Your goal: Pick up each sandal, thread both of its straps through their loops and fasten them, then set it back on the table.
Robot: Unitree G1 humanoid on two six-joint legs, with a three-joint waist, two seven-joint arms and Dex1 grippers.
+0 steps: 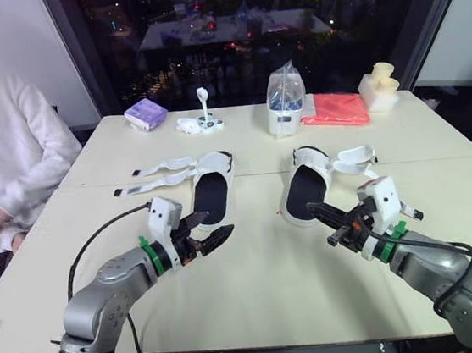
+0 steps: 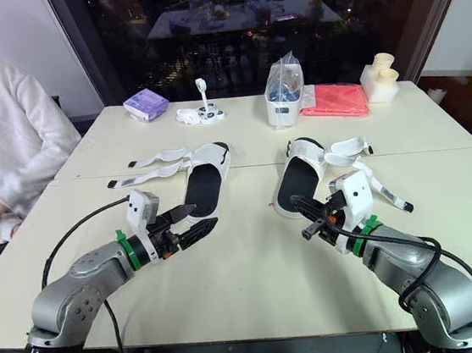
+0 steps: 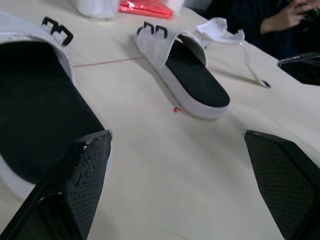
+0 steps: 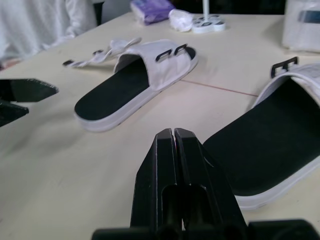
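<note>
Two white sandals with black footbeds lie side by side mid-table, both with their straps loose. The left sandal (image 1: pixel 210 192) trails its straps (image 1: pixel 159 172) out to the left. The right sandal (image 1: pixel 310 187) has its straps (image 1: pixel 362 162) spread to the right. My left gripper (image 1: pixel 212 229) hovers open just in front of the left sandal's heel (image 3: pixel 35 100), with nothing between its fingers. My right gripper (image 1: pixel 312 209) is shut and empty, low over the table beside the right sandal's heel (image 4: pixel 270 130). Black buckles (image 4: pixel 172 51) show on the left sandal's band.
A person in a white sweater (image 1: pixel 4 160) sits at the table's left side. Along the far edge stand a purple tissue pack (image 1: pixel 145 114), a small white stand (image 1: pixel 200 123), a clear bag on a white box (image 1: pixel 285 103), a red cloth (image 1: pixel 335 108) and a cream object (image 1: pixel 379 88).
</note>
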